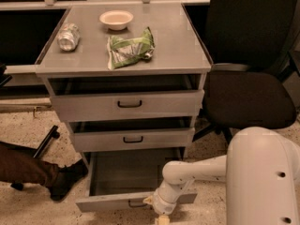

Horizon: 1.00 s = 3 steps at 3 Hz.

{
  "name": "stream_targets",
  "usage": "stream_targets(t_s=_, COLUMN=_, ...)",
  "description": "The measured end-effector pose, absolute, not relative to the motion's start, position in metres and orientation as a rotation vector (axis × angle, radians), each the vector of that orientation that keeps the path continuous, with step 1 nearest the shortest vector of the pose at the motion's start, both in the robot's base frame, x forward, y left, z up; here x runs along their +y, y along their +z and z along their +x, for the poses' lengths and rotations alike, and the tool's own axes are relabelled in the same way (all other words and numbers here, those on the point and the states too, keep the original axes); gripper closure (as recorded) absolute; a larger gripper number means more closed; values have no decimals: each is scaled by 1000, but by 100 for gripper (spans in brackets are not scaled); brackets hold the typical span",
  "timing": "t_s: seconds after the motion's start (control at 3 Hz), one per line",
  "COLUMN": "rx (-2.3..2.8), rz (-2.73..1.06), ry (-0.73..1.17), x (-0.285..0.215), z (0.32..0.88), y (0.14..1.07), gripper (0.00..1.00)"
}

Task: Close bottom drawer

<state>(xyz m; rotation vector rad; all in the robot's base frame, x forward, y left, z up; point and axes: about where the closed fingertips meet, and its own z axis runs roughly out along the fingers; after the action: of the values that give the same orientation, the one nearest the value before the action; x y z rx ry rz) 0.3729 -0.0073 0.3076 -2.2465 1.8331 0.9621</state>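
The bottom drawer [131, 179] of the grey metal cabinet [124, 69] is pulled far out and looks empty inside. Its narrow front panel [105, 202] sits near the picture's lower edge, with the small dark loop handle [136, 204] at its centre. My white arm [197, 172] reaches in from the right, and my gripper [161, 215] hangs low in front of the panel, just right of the handle. Its tip runs off the picture's bottom edge. The middle drawer [133, 138] and top drawer [129, 104] stand slightly out.
A crushed can [68, 36], a white bowl [116, 19] and a green chip bag [130, 48] lie on the cabinet top. A black office chair [248, 88] stands right of the cabinet. A person's leg and dark shoe [65, 181] lie on the floor at left.
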Motion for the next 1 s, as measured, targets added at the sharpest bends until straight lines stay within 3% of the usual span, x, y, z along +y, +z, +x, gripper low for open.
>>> stream_targets(t_s=1.0, rx=1889, rz=-2146, ry=850, x=-35, z=401, y=259, gripper=0)
